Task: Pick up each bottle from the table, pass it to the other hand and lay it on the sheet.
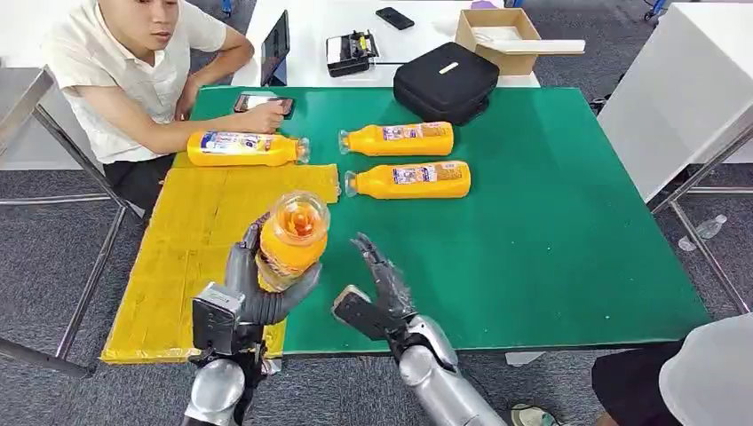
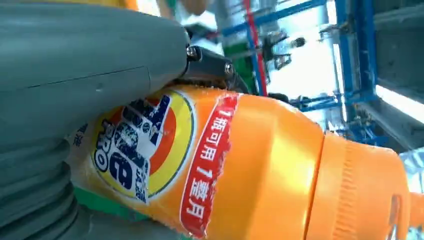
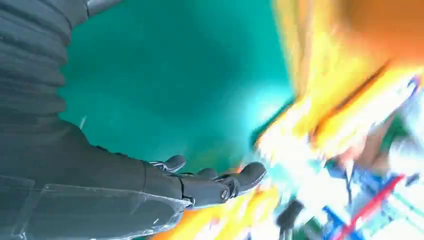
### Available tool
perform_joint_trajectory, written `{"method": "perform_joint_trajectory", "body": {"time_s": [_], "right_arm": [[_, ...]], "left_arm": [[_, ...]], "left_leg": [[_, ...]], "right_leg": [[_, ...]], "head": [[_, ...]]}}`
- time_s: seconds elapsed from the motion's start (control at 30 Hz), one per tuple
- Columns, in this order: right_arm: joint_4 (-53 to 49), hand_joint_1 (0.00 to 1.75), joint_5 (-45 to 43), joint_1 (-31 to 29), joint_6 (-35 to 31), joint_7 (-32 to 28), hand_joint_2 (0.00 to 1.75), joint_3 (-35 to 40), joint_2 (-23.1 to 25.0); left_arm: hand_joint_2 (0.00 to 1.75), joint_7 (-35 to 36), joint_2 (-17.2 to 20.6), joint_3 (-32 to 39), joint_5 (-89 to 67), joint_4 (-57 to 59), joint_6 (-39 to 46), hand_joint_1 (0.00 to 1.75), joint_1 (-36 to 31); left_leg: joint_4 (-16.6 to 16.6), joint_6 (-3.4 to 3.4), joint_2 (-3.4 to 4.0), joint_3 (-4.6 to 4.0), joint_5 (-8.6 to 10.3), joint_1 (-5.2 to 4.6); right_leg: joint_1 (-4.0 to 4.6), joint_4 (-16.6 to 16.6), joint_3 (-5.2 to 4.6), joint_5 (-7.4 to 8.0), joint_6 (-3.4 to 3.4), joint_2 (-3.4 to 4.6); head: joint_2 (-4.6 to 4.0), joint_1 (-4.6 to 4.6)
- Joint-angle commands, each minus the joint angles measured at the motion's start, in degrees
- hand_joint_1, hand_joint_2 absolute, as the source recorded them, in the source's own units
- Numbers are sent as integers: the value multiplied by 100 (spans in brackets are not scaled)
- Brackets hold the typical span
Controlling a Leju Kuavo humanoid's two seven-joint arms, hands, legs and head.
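Observation:
My left hand [image 1: 259,288] grips an orange bottle [image 1: 291,240] upright above the table's near edge, where the yellow sheet [image 1: 200,257] meets the green mat [image 1: 533,231]. The left wrist view shows the same bottle [image 2: 240,165] up close, with my left hand [image 2: 75,75] wrapped around its label. My right hand [image 1: 380,288] is just to the right of the bottle, fingers spread and holding nothing; the right wrist view shows my right hand [image 3: 165,185] with straight fingers over the mat. One orange bottle [image 1: 244,148] lies on the sheet's far end. Two more bottles [image 1: 397,139] [image 1: 410,179] lie on the mat.
A person [image 1: 133,71] sits at the far left corner, with a hand on a phone [image 1: 264,104]. A black case [image 1: 446,82] sits on the mat's far edge; a cardboard box [image 1: 502,37] and small devices sit on the white table beyond. Another person's clothing [image 1: 701,377] shows at the lower right.

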Motion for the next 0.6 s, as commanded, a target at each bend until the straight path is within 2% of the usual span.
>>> {"method": "perform_joint_trajectory", "body": {"time_s": [0.03,0.13,0.17,0.23,0.27,0.33,0.47,0.6], "right_arm": [[-2248,0,1247,559,-458,191,175,-2293,-155],[-2711,0,1542,782,-530,201,175,-2577,-112],[-2796,0,1539,853,-463,147,175,-2665,-86],[-2773,0,1497,884,-449,18,175,-2750,-79],[-2706,0,1392,868,-373,-73,175,-2746,-102],[-2574,0,1368,851,-403,-139,175,-2749,-100],[-2553,0,1371,847,-416,-149,175,-2738,-91],[-2296,0,1300,790,-405,-275,175,-2571,-89]], "left_arm": [[175,273,-115,1234,-2274,-897,707,175,-51],[175,352,-123,1372,-2766,-737,869,175,-20],[175,451,-84,1387,-3378,-623,1126,175,-14],[175,918,84,1280,-4865,-279,1452,175,-29],[175,1143,201,1222,-5416,-28,1562,175,-57],[175,1164,251,1247,-5236,406,1508,175,-149],[175,1156,254,1253,-5225,442,1520,175,-171],[175,1359,452,1098,-5974,866,1480,175,-273]], "left_leg": [[6,0,-4,0,-4,1],[5,0,-12,19,-14,-1],[0,0,-15,1,-2,-1],[-1,0,-6,29,-14,1],[-3,0,-12,6,-2,0],[-8,0,-9,22,-4,-1],[-7,0,-6,15,-2,0],[-12,-2,-1,28,-4,1]], "right_leg": [[4,7,3,-8,-17,-12],[5,7,26,-20,-30,-18],[1,1,7,-6,-12,-13],[7,-1,35,-17,-29,-12],[3,-2,13,-5,-13,-10],[3,-6,27,-8,-20,-10],[3,-7,19,-3,-18,-5],[6,-10,30,-6,-26,-5]], "head": [[0,-2],[0,-2],[0,-2],[0,-2],[0,-2],[0,-2],[0,-2],[0,-2]]}}
